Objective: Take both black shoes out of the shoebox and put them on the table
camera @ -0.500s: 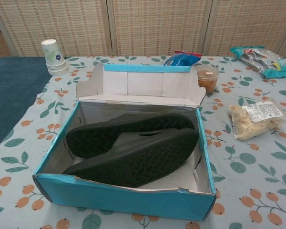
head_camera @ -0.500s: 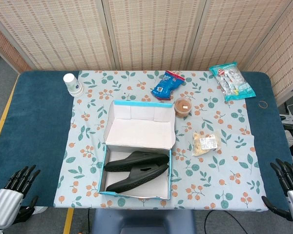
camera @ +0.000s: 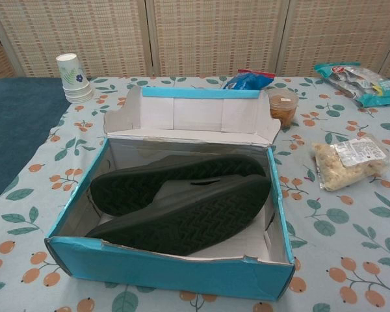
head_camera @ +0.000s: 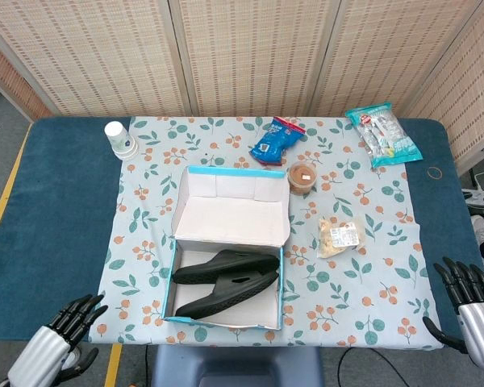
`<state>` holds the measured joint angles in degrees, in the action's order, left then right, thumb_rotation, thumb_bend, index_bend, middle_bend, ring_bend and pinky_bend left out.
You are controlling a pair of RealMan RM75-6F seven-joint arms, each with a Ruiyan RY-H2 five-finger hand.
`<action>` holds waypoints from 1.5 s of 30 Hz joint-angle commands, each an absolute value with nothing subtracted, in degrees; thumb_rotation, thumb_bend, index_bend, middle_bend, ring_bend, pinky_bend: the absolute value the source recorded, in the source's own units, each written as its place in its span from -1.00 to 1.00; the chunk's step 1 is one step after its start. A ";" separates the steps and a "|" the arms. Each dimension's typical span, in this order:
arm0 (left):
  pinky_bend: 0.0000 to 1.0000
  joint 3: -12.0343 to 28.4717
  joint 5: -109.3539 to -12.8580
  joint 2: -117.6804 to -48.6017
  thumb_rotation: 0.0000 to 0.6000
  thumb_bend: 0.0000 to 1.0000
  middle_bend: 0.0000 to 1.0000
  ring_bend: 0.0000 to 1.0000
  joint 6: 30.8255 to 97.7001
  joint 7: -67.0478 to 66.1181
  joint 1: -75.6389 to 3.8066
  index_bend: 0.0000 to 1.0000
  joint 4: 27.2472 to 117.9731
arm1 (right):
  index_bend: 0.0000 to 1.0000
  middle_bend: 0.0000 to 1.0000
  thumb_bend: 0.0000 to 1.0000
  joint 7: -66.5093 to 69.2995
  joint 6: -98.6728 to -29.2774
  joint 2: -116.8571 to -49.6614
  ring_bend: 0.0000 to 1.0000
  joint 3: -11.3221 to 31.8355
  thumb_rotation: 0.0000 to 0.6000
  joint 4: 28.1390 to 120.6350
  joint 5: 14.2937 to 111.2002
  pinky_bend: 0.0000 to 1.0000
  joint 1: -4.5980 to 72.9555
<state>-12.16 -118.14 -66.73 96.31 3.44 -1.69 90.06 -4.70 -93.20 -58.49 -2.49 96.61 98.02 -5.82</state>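
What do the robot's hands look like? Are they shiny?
Both look alike. The left hand and right hand have slim black fingers with knobbly segments, like dark gloves. Behind each sits a smooth, rounded silver-grey wrist shell that does look a bit shiny. No cables show.

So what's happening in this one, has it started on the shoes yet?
Not yet. Both black shoes lie on their sides inside the open blue shoebox, lid folded back, untouched. The left hand and right hand hover at the near corners of the table, fingers apart, holding nothing. Paper cups and snack packets sit around the box.
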 commanded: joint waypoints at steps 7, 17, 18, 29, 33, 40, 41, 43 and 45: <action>-0.74 -10.09 -108.80 -65.83 1.00 -0.17 -1.00 -1.00 70.26 -7.80 -11.97 -0.96 118.98 | -1.00 -1.00 -0.66 -7.16 -94.24 -59.75 -1.00 -2.21 0.71 97.83 99.02 -1.00 -5.73; -0.71 -0.32 -93.32 -75.71 1.00 -0.17 -1.00 -1.00 62.16 -16.84 -17.39 -0.99 118.47 | -1.00 -1.00 -0.66 -6.63 -98.82 -60.39 -1.00 -1.63 0.71 97.43 99.71 -1.00 -7.52; -0.70 0.40 -92.02 -76.40 1.00 -0.17 -1.00 -1.00 61.91 -17.53 -17.77 -0.98 118.30 | -1.00 -1.00 -0.66 -7.06 -98.40 -60.48 -1.00 -1.58 0.71 97.46 99.49 -1.00 -7.38; -0.20 4.73 -78.19 -83.57 1.00 -0.21 -0.93 -0.84 58.89 -26.72 -22.04 -0.89 118.99 | -1.00 -1.00 -0.66 -8.78 -94.97 -60.59 -1.00 -0.47 0.70 98.44 96.60 -1.00 -5.82; -0.19 4.62 -73.47 -87.06 1.00 -0.21 -0.93 -0.84 58.85 -32.00 -23.72 -0.89 117.19 | -1.00 -1.00 -0.66 -8.56 -94.60 -60.35 -1.00 -0.36 0.71 98.51 96.08 -1.00 -5.65; -0.18 3.58 -72.60 -91.54 1.00 -0.21 -0.94 -0.85 61.64 -37.18 -25.08 -0.89 113.26 | -1.00 -1.00 -0.66 -8.09 -93.91 -59.67 -1.00 -0.51 0.71 98.77 95.48 -1.00 -5.48; -0.18 3.23 -72.65 -91.88 1.00 -0.21 -0.94 -0.85 62.09 -37.69 -25.13 -0.89 113.10 | -1.00 -1.00 -0.66 -7.91 -93.86 -59.53 -1.00 -0.57 0.71 98.80 95.48 -1.00 -5.46; -0.17 2.62 -72.30 -92.14 1.00 -0.21 -0.94 -0.85 62.58 -38.31 -25.17 -0.89 113.08 | -1.00 -1.00 -0.66 -7.73 -93.99 -59.40 -1.00 -0.58 0.71 98.81 95.46 -1.00 -5.52; -0.16 2.06 -72.29 -92.53 1.00 -0.22 -0.94 -0.85 63.06 -39.12 -25.25 -0.88 112.73 | -1.00 -1.00 -0.66 -7.63 -94.01 -59.29 -1.00 -0.63 0.70 98.85 95.45 -1.00 -5.54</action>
